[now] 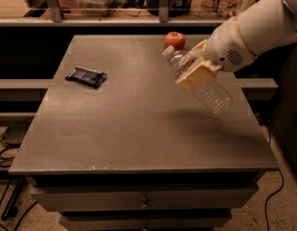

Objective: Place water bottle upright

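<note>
Hovering above the table [133, 129] near the apple [175, 40], the gripper [195, 66], clamped around the tilted water bottle [215, 97], could topple it if released aslant.

Clear water bottle [213, 95] tilted, midair in pincer [192, 71], cap upper-left.

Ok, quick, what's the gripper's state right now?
Gripper: fingers closed on the water bottle, held tilted above the table, cap end pointing toward the apple.
</note>
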Tool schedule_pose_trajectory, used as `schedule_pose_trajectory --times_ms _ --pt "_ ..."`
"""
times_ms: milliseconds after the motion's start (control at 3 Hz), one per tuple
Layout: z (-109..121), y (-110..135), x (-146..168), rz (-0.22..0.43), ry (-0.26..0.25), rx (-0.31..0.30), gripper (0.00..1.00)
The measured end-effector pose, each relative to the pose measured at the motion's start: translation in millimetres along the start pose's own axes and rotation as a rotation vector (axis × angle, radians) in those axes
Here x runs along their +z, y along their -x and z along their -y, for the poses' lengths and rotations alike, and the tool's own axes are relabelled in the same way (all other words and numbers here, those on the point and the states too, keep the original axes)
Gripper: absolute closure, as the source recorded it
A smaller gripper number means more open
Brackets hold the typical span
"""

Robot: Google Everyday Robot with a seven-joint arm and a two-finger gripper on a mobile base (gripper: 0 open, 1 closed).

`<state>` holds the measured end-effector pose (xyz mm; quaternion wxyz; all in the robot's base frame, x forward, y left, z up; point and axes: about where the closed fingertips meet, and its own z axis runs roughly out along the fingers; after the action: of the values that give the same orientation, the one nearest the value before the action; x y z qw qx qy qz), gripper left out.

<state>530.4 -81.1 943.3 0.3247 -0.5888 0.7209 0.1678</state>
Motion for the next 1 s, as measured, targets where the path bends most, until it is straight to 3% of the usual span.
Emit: schedule_pose_trajectory --times_ms 333,667,1000 --pt "-14 15 16 -0.039 0.086 -0.172 1.00" --pt "-31 30 26 -0.036 0.175 -0.328 1.00" --pt "-53 47 31 0.072 0.255 -0.508 1.00"
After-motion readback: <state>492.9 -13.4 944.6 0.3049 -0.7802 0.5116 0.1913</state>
